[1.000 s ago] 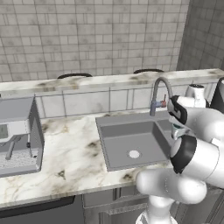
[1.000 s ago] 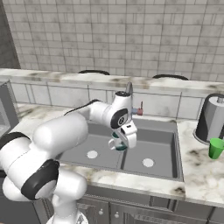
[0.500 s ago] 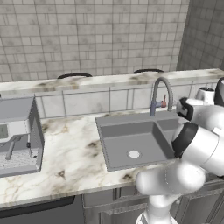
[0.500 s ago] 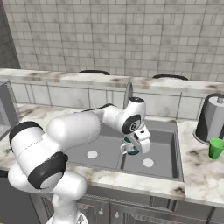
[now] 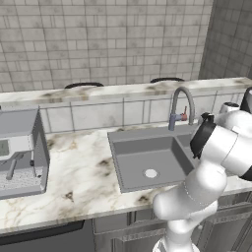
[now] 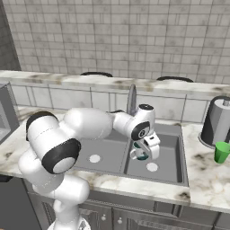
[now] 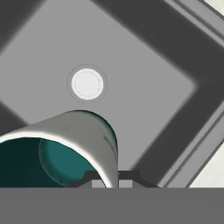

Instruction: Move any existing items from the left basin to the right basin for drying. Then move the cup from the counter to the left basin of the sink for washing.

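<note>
Nearest the hand camera, the claw (image 7: 105, 181) was clamped on the rim of the teal cup (image 7: 61, 148), one finger inside the wall and one outside, so the cup hung from its lip with its dark teal inside turned toward the lens. That rim pinch suited the cup, since it left the base free to be set down flat.

From the right base view the claw (image 6: 146, 150) held the teal cup (image 6: 140, 155) above the floor of the right basin (image 6: 173, 155), close over its pale drain (image 6: 152, 167). I judged that the cup was not yet resting on the floor. The left basin (image 6: 101, 155) beside it lay bare around its own drain, which suggested the first half of the job was nearly finished and only a lowering and release remained.

Further off, a green cup (image 6: 221, 152) stood on the counter (image 6: 206, 175) just in front of a grey canister (image 6: 216, 121), well apart from the sink, presumably awaiting its move to the left basin. The curved tap (image 6: 131, 99) rose behind the arm, something to keep clear of when lifting out.
</note>
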Robot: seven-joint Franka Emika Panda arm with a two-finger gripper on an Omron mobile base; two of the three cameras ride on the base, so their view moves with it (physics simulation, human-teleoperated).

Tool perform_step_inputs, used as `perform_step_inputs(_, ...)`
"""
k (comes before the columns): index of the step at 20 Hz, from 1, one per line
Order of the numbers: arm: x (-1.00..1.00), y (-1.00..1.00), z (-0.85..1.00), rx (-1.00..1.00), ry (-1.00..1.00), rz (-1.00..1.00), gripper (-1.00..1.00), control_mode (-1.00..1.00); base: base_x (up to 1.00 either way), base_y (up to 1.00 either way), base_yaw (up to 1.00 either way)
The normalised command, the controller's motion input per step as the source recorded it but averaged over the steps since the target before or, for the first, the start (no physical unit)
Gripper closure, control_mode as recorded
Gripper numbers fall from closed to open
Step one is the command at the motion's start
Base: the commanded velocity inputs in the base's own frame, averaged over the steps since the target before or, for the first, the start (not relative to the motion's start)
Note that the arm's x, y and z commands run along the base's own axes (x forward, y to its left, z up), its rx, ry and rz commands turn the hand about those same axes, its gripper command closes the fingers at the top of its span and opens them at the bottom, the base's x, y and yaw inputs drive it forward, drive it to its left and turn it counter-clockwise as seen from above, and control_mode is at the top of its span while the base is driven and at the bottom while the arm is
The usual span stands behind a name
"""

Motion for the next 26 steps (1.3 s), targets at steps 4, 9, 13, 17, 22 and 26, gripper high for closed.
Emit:
perform_step_inputs(4,0.44,-0.05,-0.24,0.00,0.00,0.00,1.00,-1.00,0.00,0.00,0.00)
perform_step_inputs(9,0.23,-0.08,-0.33,0.03,0.00,0.00,1.00,-1.00,0.00,0.00,0.00)
perform_step_inputs(13,0.11,-0.09,-0.32,0.04,0.00,0.00,1.00,-1.00,0.00,0.00,0.00)
perform_step_inputs(17,0.10,-0.01,-0.25,0.02,0.00,0.00,1.00,-1.00,0.00,0.00,0.00)
perform_step_inputs(22,0.08,0.00,-0.25,0.00,0.00,0.00,1.00,-1.00,0.00,0.00,0.00)
perform_step_inputs(26,0.02,0.00,-0.31,0.00,0.01,0.00,1.00,-1.00,0.00,0.00,0.00)
